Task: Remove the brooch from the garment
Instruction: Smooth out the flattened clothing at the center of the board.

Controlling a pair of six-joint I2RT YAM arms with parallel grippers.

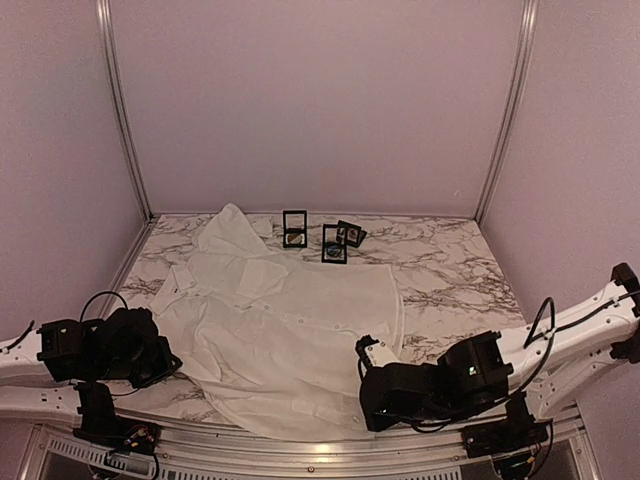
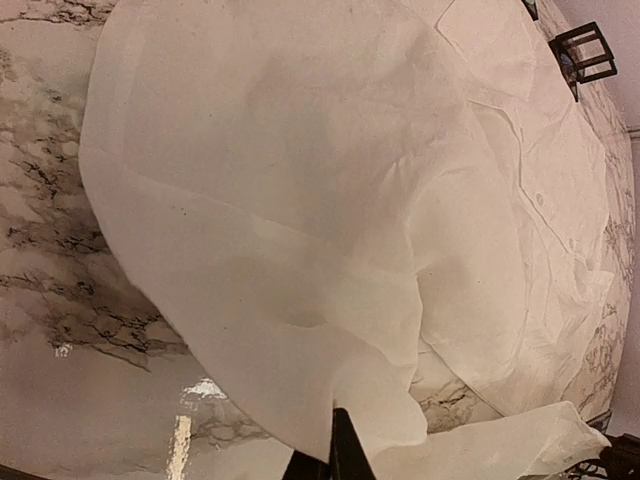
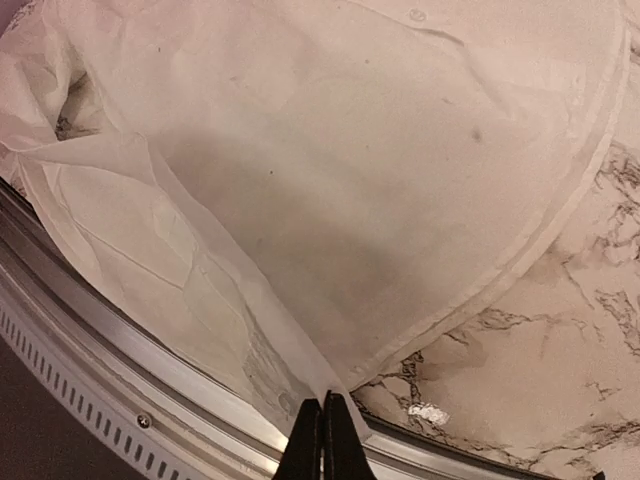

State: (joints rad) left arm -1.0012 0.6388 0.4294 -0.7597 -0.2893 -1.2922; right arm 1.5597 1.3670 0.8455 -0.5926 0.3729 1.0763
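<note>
Top external view: the large white long-sleeved button-up shirt of thin cloth lies spread front-up on the white marble-patterned table. Its collar points to the far left and its rounded hem reaches the near edge. No brooch can be picked out on it in any view; it is too small or hidden in a fold. The flat spread likely serves to keep the front open to both arms.

In the left wrist view, the left gripper is clenched, its dark tips at the edge of a draped fold of the shirt. In the right wrist view, the right gripper is also closed tight, its tips touching the curved hem just above the grey aluminium rail at the table's near edge. Whether either one has cloth pinched between its fingers cannot be told. The two sit at opposite near corners, a placing that would suit pulling the thin cloth taut.

Three small black square frames stand beyond the shirt's far edge.
</note>
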